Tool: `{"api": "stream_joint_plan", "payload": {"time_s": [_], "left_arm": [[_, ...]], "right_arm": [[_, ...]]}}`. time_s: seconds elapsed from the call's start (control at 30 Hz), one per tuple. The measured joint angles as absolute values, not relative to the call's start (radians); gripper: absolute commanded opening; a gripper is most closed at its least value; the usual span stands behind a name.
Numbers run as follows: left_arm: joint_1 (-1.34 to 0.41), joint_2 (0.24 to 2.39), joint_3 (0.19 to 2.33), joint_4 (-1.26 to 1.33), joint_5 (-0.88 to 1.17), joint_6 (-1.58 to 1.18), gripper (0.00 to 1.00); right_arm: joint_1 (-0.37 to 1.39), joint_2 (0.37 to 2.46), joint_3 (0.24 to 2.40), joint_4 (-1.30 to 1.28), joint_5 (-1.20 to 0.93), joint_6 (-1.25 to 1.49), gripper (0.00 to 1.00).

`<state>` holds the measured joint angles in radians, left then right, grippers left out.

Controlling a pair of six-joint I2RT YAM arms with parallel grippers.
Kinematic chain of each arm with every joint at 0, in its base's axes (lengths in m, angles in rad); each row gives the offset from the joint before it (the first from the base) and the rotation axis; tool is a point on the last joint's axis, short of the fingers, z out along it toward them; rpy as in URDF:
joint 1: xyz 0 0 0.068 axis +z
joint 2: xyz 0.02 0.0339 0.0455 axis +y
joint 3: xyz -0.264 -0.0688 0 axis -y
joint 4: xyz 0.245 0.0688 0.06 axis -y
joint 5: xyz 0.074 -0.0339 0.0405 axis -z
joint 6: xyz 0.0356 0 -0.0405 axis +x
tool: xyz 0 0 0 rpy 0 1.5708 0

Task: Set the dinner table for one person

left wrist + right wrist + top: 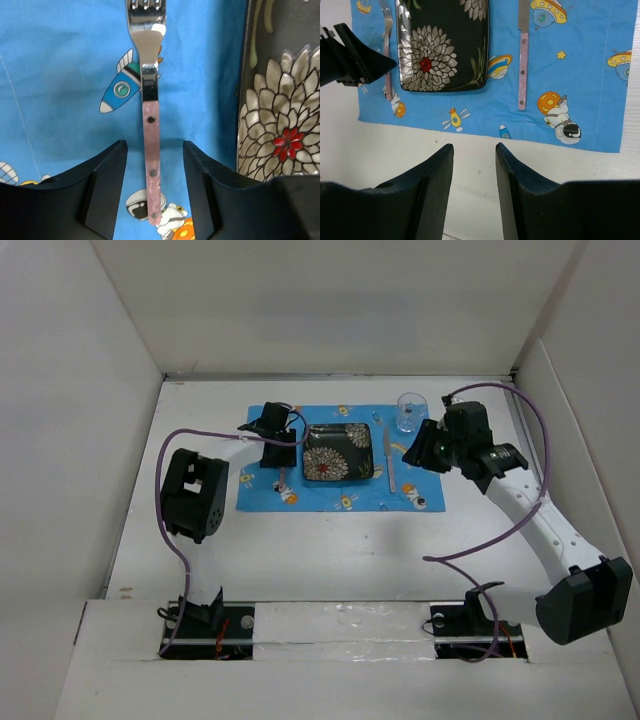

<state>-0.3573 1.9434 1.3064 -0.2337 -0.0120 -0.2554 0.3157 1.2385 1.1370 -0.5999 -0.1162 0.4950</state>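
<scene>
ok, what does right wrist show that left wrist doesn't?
Right wrist only: the pink-handled steel knife, the white tabletop and the open right tool. Left wrist only: a close view of the open left tool straddling the pink-handled steel fork, a gap on each side. Both: that fork, the left tool, the black rectangular floral plate and the blue cartoon-printed cloth placemat.

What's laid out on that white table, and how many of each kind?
On the white tabletop:
Blue cartoon-printed placemat: 1
Black floral plate: 1
Fork: 1
Knife: 1
Clear glass: 1
Total: 5
</scene>
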Motion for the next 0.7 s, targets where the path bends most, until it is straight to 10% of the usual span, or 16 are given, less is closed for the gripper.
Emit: {"api": "stream_joint_plan", "payload": {"time_s": [0.13, 0.27, 0.7], "left_arm": [[-0.357, 1.916, 1.311, -0.29, -0.023, -0.26, 0.48], [-0.357, 1.826, 1.345, -0.361, -0.031, -0.269, 0.48], [-0.351, 1.003, 1.512, -0.377, -0.265, -0.331, 0.69]], "right_arm": [[0.316, 1.255, 1.172, -0.607, -0.105, 0.495, 0.43], [0.316, 1.27, 1.253, -0.629, -0.101, 0.49, 0.0], [0.273, 0.986, 1.525, -0.484, 0.1, 0.55, 0.32]]}}
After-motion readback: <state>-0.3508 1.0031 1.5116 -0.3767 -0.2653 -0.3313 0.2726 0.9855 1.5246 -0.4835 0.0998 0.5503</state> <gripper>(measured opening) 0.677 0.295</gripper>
